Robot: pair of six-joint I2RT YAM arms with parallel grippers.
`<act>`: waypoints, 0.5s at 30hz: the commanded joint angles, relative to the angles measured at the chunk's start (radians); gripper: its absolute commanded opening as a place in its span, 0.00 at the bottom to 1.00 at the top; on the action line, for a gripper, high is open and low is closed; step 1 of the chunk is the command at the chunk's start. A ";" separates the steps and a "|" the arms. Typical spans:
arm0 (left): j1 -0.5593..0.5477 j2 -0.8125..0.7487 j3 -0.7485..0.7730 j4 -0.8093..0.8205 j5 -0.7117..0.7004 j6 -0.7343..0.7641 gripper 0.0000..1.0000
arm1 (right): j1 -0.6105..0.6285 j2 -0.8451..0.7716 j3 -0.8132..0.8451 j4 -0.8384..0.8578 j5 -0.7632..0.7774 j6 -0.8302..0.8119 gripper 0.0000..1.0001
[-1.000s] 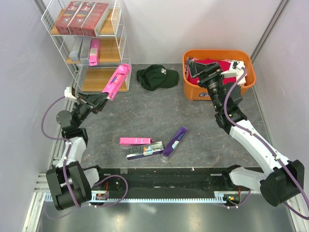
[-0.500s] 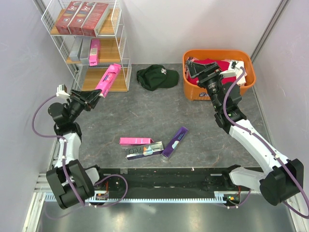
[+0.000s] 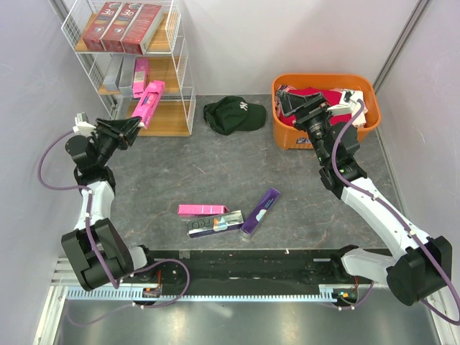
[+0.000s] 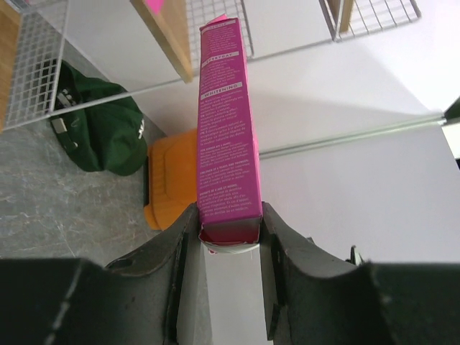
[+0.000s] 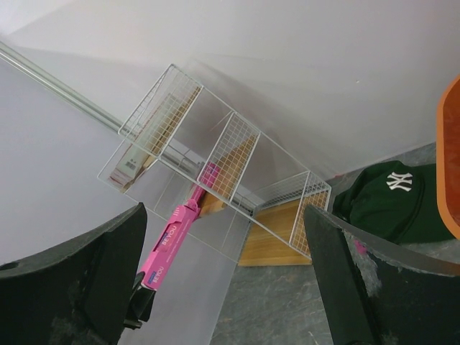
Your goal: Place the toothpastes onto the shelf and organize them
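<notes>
Left pincer [image 4: 228, 230] grips one end of a pink toothpaste box [image 4: 226, 122], pointing it at the shelf [image 3: 164, 72]; right pincer [image 5: 223, 212], far from the shelf, stands wide open.

Dark green cap [image 3: 233, 115] with white logo on the grey mottled tabletop [image 3: 208, 169], orange plastic tub [image 3: 325, 78] just right of it, red cloth [image 3: 339, 97] inside, pale wall [image 3: 287, 39] behind

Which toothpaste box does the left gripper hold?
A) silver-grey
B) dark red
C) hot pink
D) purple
C: the left gripper is shut on the hot pink box, held up near the shelf.
</notes>
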 commanded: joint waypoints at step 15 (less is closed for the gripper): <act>-0.193 0.234 0.209 -0.004 -0.284 0.019 0.02 | -0.001 -0.002 -0.019 0.001 0.041 -0.027 0.98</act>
